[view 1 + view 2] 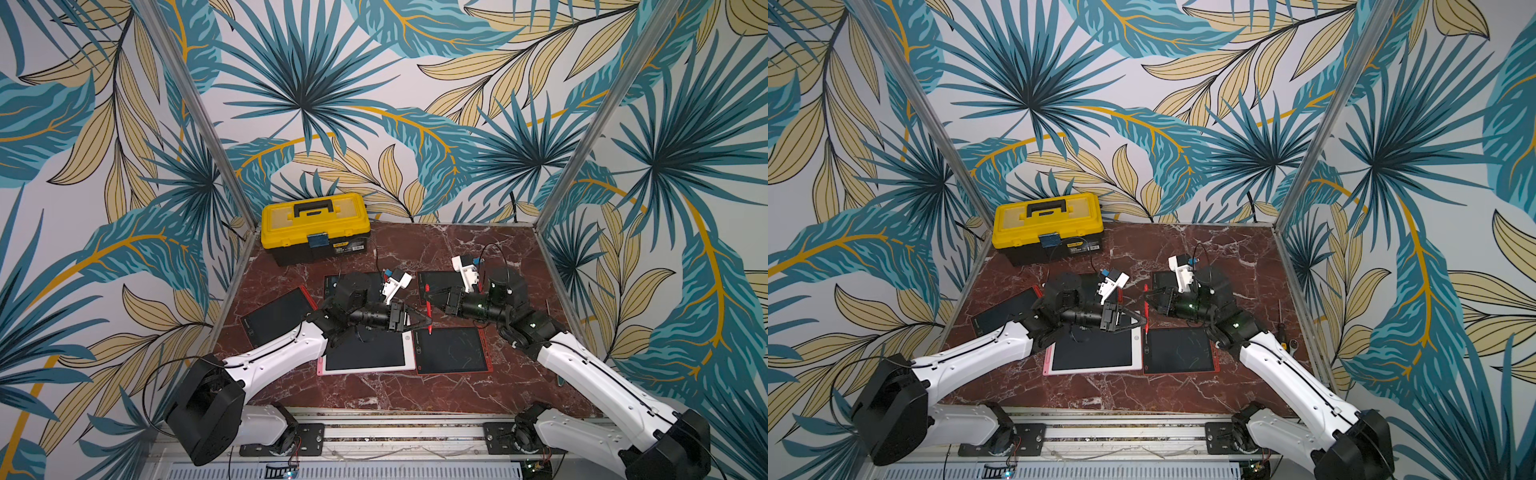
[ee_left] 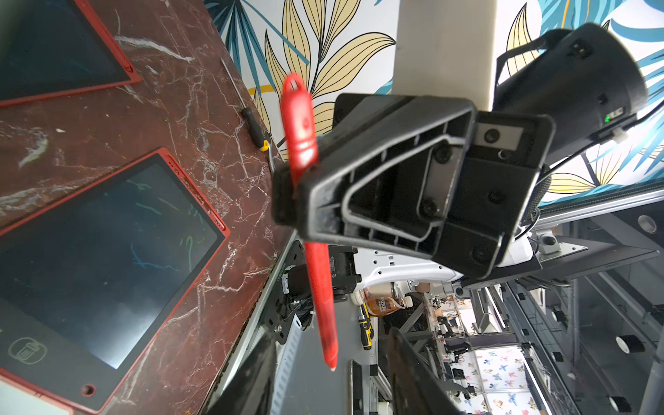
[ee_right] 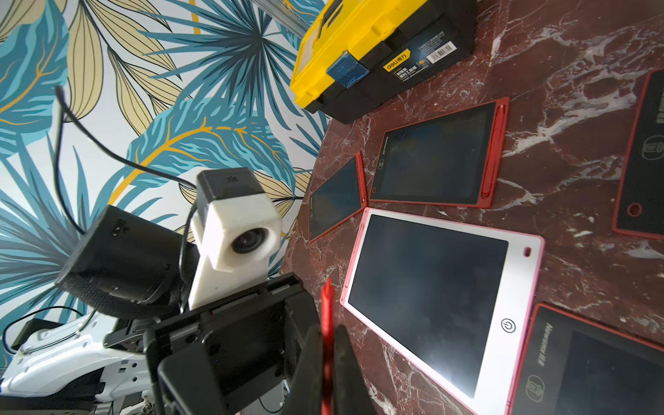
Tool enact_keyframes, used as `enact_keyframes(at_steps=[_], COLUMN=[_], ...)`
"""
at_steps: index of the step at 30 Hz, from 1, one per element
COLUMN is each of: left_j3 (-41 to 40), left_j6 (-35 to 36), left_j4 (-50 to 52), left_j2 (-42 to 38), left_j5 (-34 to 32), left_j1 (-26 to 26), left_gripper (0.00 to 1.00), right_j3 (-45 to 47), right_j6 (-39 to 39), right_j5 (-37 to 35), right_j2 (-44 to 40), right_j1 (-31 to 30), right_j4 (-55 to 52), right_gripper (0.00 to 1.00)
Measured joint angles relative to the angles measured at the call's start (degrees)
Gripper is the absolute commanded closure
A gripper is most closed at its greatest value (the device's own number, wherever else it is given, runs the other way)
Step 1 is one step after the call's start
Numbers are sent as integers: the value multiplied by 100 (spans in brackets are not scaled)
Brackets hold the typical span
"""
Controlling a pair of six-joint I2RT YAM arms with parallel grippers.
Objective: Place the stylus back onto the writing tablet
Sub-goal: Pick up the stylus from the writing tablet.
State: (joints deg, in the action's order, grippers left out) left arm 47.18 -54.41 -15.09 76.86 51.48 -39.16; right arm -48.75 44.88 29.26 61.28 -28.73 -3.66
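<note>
Stylus (image 1: 428, 311): red, lifted clear of the bench (image 1: 374, 395). In both top views it hung over the gap between two front tablets, near their far edges.
Stylus pose: crosswise to the fingers gripping it, with the looped cap end toward the back wall and the pale tip toward the front rail.
Right tool (image 1: 430, 296): pressed together on the stylus. The left wrist view showed it pinching the barrel just below the cap section.
Left tool (image 1: 428, 322): spread. In the left wrist view its fingers (image 2: 251, 381) stood either side of the stylus's lower end with gaps to the barrel, not touching it.
Red-framed tablet (image 1: 453, 351): flat on the bench at front right, dark screen with faint green and blue scribbles. The stylus tip was above its far-left corner.
White-framed tablet (image 1: 374, 353): pink-edged, flat, just beside the red-framed one. The left arm partly covered it.
Left tablet (image 1: 276, 316): red-framed, angled, near the bench's left edge.
Rear tablet (image 3: 438, 154): red-framed, near the toolbox, with a second stylus (image 3: 497, 151) docked along its side.
Toolbox (image 1: 316, 224): yellow lid, black base, lid down, at the back-left corner.
Screwdriver (image 2: 255, 129): black handle, lying along the bench's right edge.
</note>
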Motion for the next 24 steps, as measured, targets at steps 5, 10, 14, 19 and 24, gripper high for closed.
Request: enact_keyframes(at_steps=[5,10,14,19,24], left_j3=[0,0,0,0,0], left_j6=[-238,-520,-651,-748,-769], left_j4=[-284,-632,-660,-719,-809], left_j2=[129,232,267,295,299], left_j5=[0,-7,-28,-46,-101], left_j1=[-22,-52,-55,-55,-61], left_gripper=[65,76,87,97,100], right_j3=[127,247,319,369,387], right_j6=[142,232,317,356,350], right_j5=[103,149,201,205,164], right_j2=[2,0,-13,-85,-216], right_j1=[4,4,20,26,28], right_j4=[227,391,575,673,592], right_gripper=[95,93,92,91,77])
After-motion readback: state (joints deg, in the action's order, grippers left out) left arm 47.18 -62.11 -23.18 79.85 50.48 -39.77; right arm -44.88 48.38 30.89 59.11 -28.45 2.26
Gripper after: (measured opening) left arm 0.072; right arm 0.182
